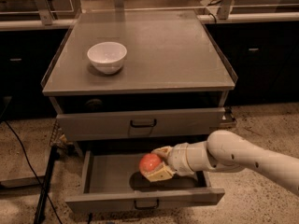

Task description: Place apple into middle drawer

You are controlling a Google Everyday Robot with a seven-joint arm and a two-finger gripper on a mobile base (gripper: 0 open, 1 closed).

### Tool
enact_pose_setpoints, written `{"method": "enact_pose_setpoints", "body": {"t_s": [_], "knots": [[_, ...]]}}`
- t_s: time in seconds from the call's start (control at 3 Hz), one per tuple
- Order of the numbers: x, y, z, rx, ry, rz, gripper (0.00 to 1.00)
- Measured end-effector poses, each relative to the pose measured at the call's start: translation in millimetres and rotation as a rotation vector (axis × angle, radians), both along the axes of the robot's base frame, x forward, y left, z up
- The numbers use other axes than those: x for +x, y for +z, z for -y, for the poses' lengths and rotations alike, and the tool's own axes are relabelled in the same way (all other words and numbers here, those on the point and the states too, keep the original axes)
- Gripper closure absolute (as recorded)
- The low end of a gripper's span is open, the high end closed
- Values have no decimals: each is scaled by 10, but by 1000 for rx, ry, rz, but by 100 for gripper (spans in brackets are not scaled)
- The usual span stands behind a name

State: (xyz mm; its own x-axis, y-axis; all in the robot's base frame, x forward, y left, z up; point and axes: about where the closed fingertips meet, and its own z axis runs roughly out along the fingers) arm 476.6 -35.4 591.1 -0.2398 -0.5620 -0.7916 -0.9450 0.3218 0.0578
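Note:
The red-orange apple (150, 163) is held in my gripper (156, 164), which is shut on it. The gripper reaches in from the right on a white arm and holds the apple low inside the open middle drawer (105, 178), just above its flat grey floor, near the middle right. The drawer is pulled out, with its narrow front panel and dark bar handle (146, 204) at the bottom of the view.
A closed grey drawer (140, 123) with a dark handle sits above the open one. A white bowl (107, 56) stands on the cabinet top at the left. A black cable (28, 153) runs over the floor at the left.

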Motion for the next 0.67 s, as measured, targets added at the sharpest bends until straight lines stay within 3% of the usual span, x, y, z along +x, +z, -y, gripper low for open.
{"method": "enact_pose_setpoints", "body": {"t_s": [0.67], "knots": [[262, -413, 78, 26, 43, 32, 100]]}}
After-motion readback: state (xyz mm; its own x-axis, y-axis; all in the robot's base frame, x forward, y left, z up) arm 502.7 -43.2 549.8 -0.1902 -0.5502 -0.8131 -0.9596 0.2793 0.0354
